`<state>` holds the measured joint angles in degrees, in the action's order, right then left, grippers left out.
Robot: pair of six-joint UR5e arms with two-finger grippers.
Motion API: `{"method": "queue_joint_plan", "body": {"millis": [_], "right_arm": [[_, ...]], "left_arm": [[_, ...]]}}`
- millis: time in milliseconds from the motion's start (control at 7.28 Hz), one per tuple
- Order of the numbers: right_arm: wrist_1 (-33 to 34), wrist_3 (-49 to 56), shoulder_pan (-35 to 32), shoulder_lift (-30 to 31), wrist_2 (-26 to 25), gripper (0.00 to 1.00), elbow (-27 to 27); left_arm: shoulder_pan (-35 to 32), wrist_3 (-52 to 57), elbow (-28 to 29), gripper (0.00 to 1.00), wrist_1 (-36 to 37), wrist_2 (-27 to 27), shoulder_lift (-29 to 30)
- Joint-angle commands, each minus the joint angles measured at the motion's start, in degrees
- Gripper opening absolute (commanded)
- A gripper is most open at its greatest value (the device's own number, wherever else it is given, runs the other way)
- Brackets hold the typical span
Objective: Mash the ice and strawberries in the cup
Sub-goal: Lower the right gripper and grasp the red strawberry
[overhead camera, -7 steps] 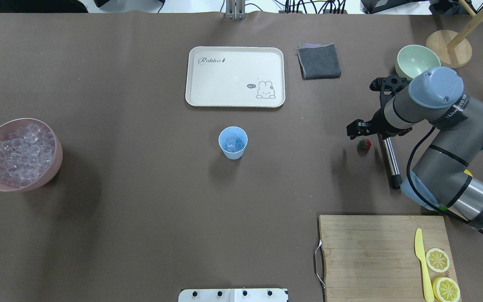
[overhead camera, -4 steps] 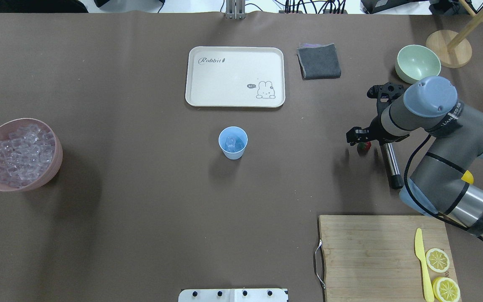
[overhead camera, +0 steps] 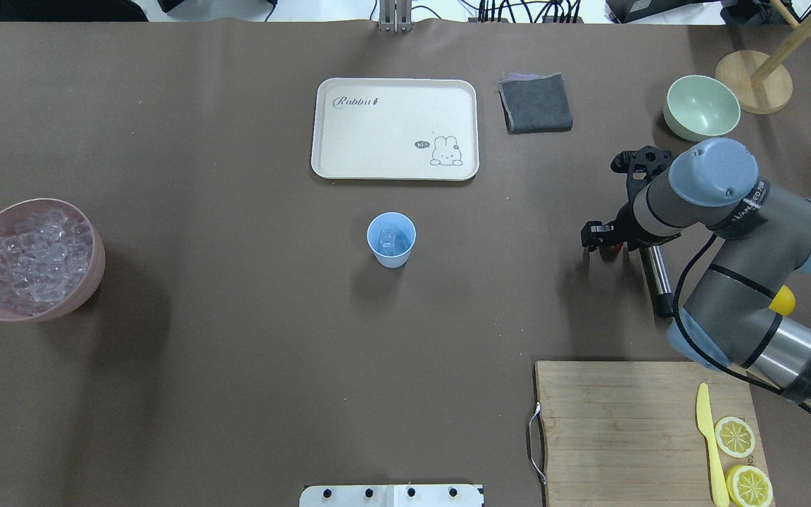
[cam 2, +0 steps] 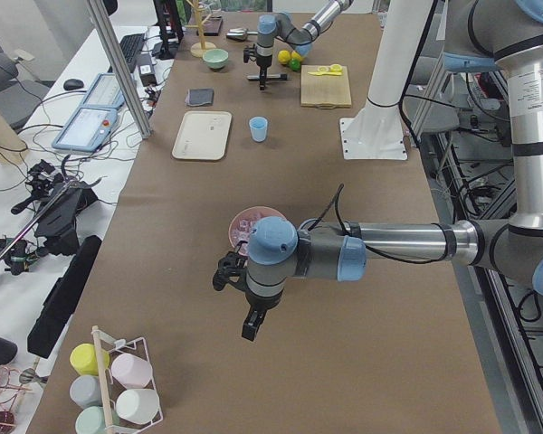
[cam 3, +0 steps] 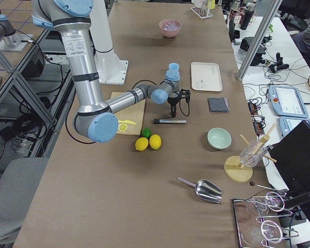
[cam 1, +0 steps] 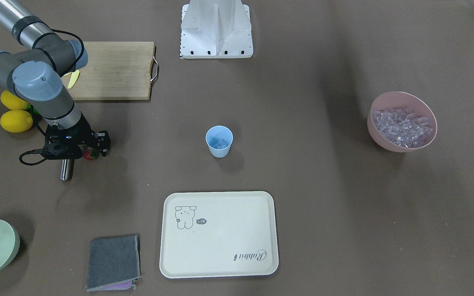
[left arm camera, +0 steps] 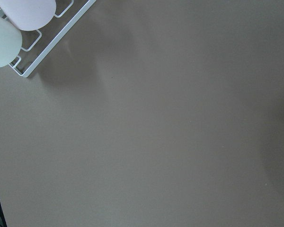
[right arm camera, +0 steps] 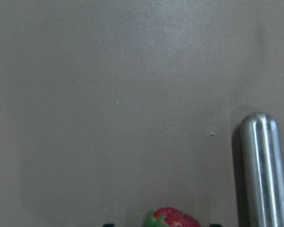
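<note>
The light-blue cup (overhead camera: 391, 243) stands upright mid-table and holds a few ice cubes (overhead camera: 391, 241); it also shows in the front view (cam 1: 219, 142). Many more ice cubes (overhead camera: 29, 260) fill the pink bowl (overhead camera: 96, 271) at the far left. The strawberry (cam 1: 91, 155) lies on the table at the right. My right gripper (overhead camera: 604, 241) is open and low over it, jaws on either side; the wrist view shows the strawberry (right arm camera: 173, 219) between them. My left gripper (cam 2: 244, 307) shows only in the left side view, and I cannot tell its state.
A steel muddler (overhead camera: 657, 278) lies right beside the strawberry. A cream tray (overhead camera: 395, 129), grey cloth (overhead camera: 536, 103) and green bowl (overhead camera: 701, 107) are at the back. A cutting board (overhead camera: 624, 429) with knife and lemon slices is front right. Whole lemons (cam 1: 15, 120) lie near my right arm.
My right gripper has come down and nearer over the strawberry, which it now mostly covers in the overhead view. Cup and bowls have not moved.
</note>
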<state>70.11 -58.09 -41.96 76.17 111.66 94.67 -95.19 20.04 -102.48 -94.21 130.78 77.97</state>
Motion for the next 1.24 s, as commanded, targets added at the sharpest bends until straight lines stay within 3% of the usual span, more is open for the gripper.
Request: {"method": "queue_joint_plan", "body": {"millis": [0, 137, 412, 824, 1099], "right_arm": [[0.6, 0.0, 0.3, -0.1, -0.2, 0.00, 0.6], [4.6, 0.0, 0.6, -1.4, 0.0, 0.00, 2.2], [18.1, 0.0, 0.6, -10.2, -0.3, 0.00, 8.0], [18.9, -2.0, 2.9, -21.6, -0.3, 0.00, 6.5], [18.8, -8.9, 5.7, -29.9, -0.7, 0.00, 1.3]], "left_arm": [[0.0, 0.0, 0.0, 1.00, -0.1, 0.0, 0.0], [0.0, 0.0, 0.0, 1.00, -0.1, 0.0, 0.0], [0.0, 0.0, -0.1, 1.00, -0.3, 0.0, 0.0], [0.0, 0.0, -0.1, 1.00, -1.2, 0.0, 0.0], [0.0, -0.1, 0.0, 1.00, -1.8, 0.0, 0.0]]}}
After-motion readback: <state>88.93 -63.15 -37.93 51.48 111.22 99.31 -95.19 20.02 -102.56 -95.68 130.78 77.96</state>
